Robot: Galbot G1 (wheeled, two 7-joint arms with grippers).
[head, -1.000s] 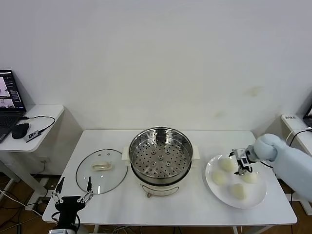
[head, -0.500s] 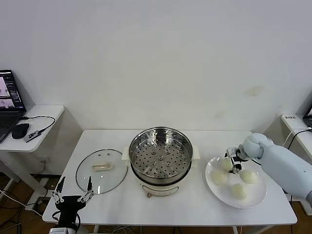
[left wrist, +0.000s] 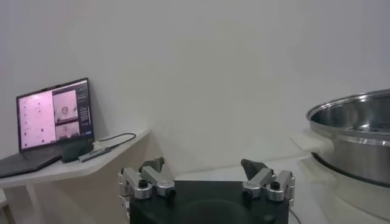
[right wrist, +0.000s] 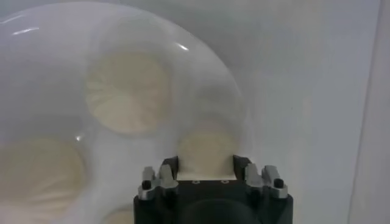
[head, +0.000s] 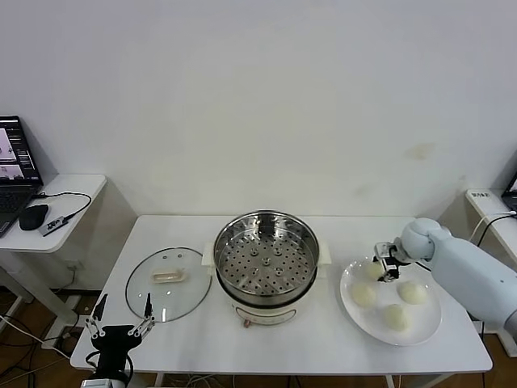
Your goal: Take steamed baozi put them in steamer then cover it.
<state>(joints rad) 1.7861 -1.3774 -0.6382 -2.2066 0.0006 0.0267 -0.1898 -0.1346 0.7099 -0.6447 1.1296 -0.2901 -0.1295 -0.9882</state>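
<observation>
Setting: white table (head: pixel 323 343) against a plain white wall; we note a side desk with a laptop (head: pixel 18 166) at 9 o'clock.
Steamer: steel steamer (head: pixel 266 260) stands at table centre, uncovered, its perforated tray bare; no baozi inside.
Cover: glass cover (head: pixel 168 282) lies flat on the table at 9 o'clock of the steamer, just beside it, handle up.
Plate: white plate (head: pixel 428 323) sits at 3 o'clock of the steamer, carrying four baozi.
Baozi: we count three lying free and one baozi (head: pixel 373 270) at the plate's 11 o'clock edge, nearest the steamer.
Right gripper: right gripper (head: pixel 385 263) is clenched on that baozi (right wrist: pixel 207 146); the wrist view shows the bun seated between the fingers (right wrist: pixel 169 167), the bun not visibly raised.
Left gripper: left gripper (head: pixel 120 318) hangs released at the table's front left corner, at 7 o'clock of the cover, idle.
Step in hand: we judge this the first pick, grasp just made.
Next move: lift clear of the plate rim, carry toward 9 o'clock over the steamer wall, lower onto the tray, keeping pressure light on a soft bun.
</observation>
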